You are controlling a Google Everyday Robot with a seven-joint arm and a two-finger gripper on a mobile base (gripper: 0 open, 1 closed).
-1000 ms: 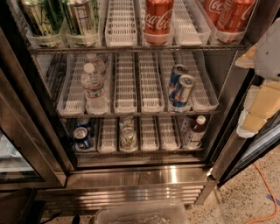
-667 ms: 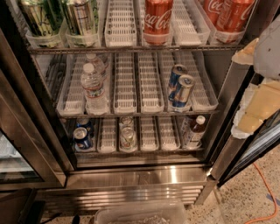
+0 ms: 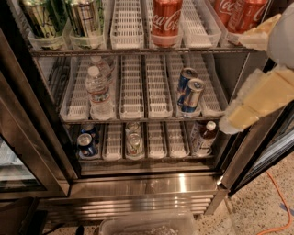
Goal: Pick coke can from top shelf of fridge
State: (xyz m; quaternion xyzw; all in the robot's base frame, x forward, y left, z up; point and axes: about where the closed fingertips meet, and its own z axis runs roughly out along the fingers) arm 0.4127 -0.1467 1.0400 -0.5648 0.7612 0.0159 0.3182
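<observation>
The floor [image 3: 257, 206] in front was speckled terrazzo-looking stuff, with an orange cable [image 3: 280, 197] snaking across the bottom right corner. The fridge [image 3: 138, 183] stood open, stainless base at the bottom and three wire racks with white lane trays inside.

On the top shelf [image 3: 128, 27], the coke can [image 3: 165, 20] sat upright at the front of a middle lane, white script facing out. Two more red cans [image 3: 241, 13] were in the far right lane, and a couple of tall green cans [image 3: 62, 18] were on the left.

The gripper [image 3: 234, 82] hung at the right edge of the view, in front of the fridge's right side and roughly level with the top and middle shelves. Its jaws were spread apart, cream-coloured, and well clear of the coke can.

On the middle shelf there were water bottles [image 3: 98, 92] on the left and two blue-and-silver cans [image 3: 190, 94] on the right. The bottom shelf had a blue can [image 3: 86, 144], a silver-topped can [image 3: 134, 142] and a dark bottle [image 3: 204, 137] with a white cap. A clear plastic bin [image 3: 147, 225] sat on the floor, just below the fridge.
</observation>
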